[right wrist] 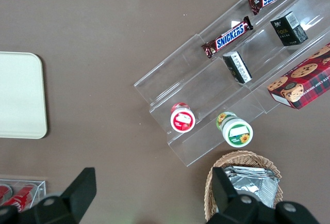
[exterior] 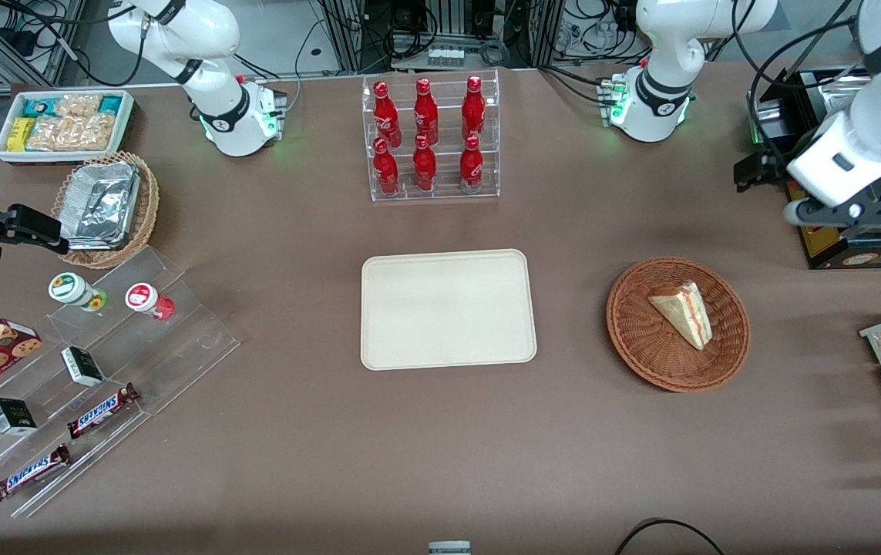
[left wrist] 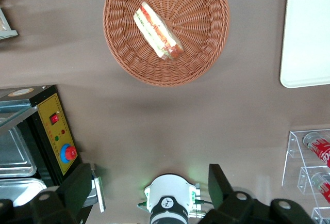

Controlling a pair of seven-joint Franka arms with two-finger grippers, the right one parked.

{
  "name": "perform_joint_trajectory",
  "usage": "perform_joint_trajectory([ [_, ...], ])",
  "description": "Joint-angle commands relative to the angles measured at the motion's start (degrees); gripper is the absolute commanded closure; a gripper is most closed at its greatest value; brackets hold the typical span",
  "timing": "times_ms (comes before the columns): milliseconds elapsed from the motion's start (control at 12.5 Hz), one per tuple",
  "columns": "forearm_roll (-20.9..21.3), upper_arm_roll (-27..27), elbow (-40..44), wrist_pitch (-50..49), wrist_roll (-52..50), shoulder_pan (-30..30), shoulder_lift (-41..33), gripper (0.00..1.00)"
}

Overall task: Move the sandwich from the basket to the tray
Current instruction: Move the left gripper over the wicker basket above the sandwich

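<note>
Two Snickers bars (exterior: 62,443) are lying nearest the camera at the lower left of the front view, on a clear stepped acrylic display (exterior: 101,370). At centre, the flat cream-beige rectangular tray (exterior: 448,308) is sitting bare, ready to receive. Right of centre, the pale triangular sandwich wedge (exterior: 683,312) is resting on its side in the round reddish-brown wicker basket (exterior: 677,324), filling edge exposed for a grasp. At the right edge, the left arm's gripper (exterior: 845,210) is hovering high, well apart from the basket.

From the left wrist, the gripper's fingers (left wrist: 221,182) are standing spread wide, holding nothing, off to the side of the sandwich (left wrist: 157,30) in its basket (left wrist: 166,28).

From the right wrist, "SNICKERS" is reading clearly on both bars (right wrist: 229,37).
</note>
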Motion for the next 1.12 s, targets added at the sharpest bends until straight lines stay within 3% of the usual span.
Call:
perform_joint_trajectory([
  [0, -0.8, 0.8, 0.8, -0.8, 0.0, -0.6, 0.2, 0.0],
  [560, -1.6, 0.8, -3.6, 6.1, -0.6, 1.5, 5.3, 0.0],
  [1040, -1.6, 0.7, -16.8, 26.4, -17.8, 1.4, 6.2, 0.0],
])
